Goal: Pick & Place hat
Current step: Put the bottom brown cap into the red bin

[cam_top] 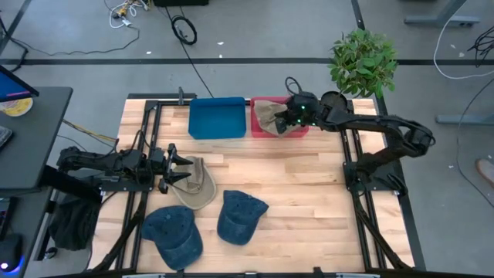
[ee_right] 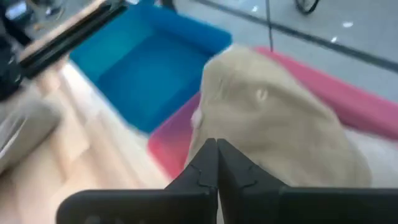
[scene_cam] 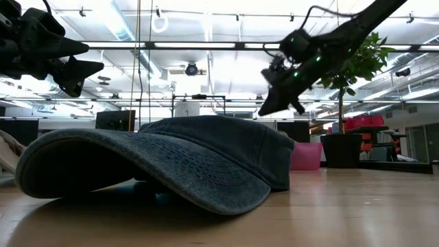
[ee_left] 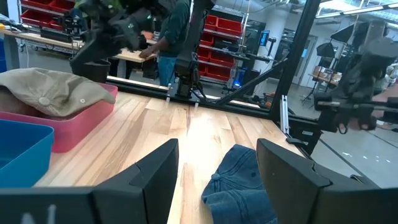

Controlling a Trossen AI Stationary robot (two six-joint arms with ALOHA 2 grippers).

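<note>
A tan hat [cam_top: 274, 116] lies crown up in the pink bin [cam_top: 261, 105], and shows in the right wrist view [ee_right: 273, 118] and the left wrist view [ee_left: 50, 90]. My right gripper [cam_top: 282, 120] is shut and hovers just above it [ee_right: 216, 146], high over the bin in the low view [scene_cam: 264, 108]. A second tan hat [cam_top: 201, 185] lies on the table at the left. My left gripper [cam_top: 182, 167] is open above that hat's left edge, raised clear [scene_cam: 86, 68]. Two blue denim hats [cam_top: 171, 232] [cam_top: 241, 216] lie near the front edge.
An empty blue bin [cam_top: 217, 117] stands left of the pink bin. A potted plant [cam_top: 363, 58] stands at the far right corner. One denim hat [scene_cam: 171, 158] fills the low view; the other shows ahead of my left fingers [ee_left: 242, 186]. Bare wood lies mid-table and right.
</note>
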